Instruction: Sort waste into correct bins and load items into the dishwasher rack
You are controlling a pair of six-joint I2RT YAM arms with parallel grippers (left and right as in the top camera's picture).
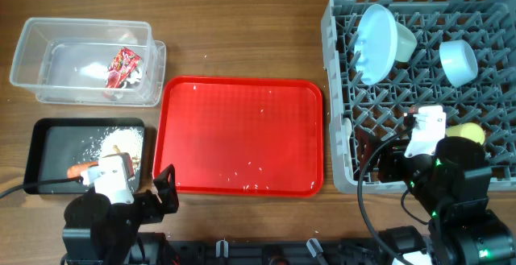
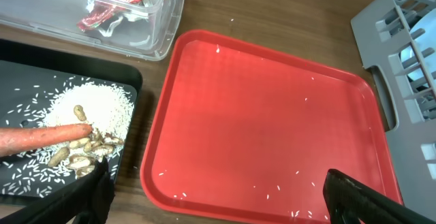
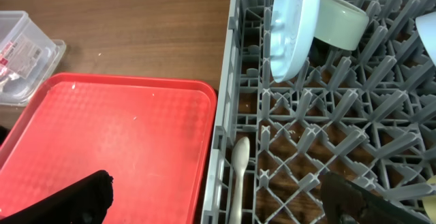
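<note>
Hovering over the near part of the red serving tray (image 2: 272, 115), the left tool (image 2: 218, 180) is seen spread wide, with nothing held between its fingers. The red serving tray is set on the wooden bench (image 1: 242, 31) between the bins and the dishwasher rack (image 1: 339, 96), and a few white specks are scattered on it. The clear tub (image 1: 24, 55) is placed at the far left, and the crumpled red-and-clear wrapper (image 1: 122, 66) is found inside it, towards its right end. Just in front of the tub the black tray (image 1: 52, 148) is placed. The carrot (image 2: 44, 135) is laid in it, with brownish food scraps (image 2: 85, 154) touching its tip and white grains (image 2: 102, 105) spread around them. The right tool (image 3: 216, 183) is likewise opened wide and empty, and is held above the near left part of the rack. The white spoon (image 3: 240, 163) is laid flat in the rack just inside its left wall. The light blue plate (image 1: 375, 43) is stood on edge among the pegs at the far side, with a pale bowl (image 1: 405, 39) just behind it and a second bowl (image 1: 458, 62) further right. The yellow cup (image 1: 469, 132) is partly hidden by the right arm.
</note>
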